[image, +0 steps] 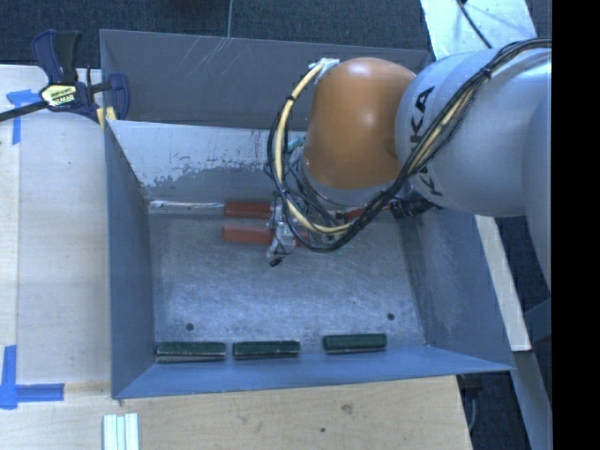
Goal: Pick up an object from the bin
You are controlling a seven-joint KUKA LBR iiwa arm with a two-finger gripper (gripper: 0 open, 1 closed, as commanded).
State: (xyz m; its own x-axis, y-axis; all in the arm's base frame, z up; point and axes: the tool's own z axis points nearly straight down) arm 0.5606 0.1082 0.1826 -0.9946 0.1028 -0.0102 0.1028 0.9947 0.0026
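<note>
Grey bin, hand near frame centre under orange wrist cover, at right end of lower red block, upper red block just above, hand spread or pressed together cannot be told, three green bars along lower edge.

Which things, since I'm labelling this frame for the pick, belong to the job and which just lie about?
Job in hand: gripper, low near the far wall; two red-brown flat blocks beside it, one behind, one nearer; grey metal bin.
Lying about: three dark green flat bars along the near wall: left, middle, right.
</note>
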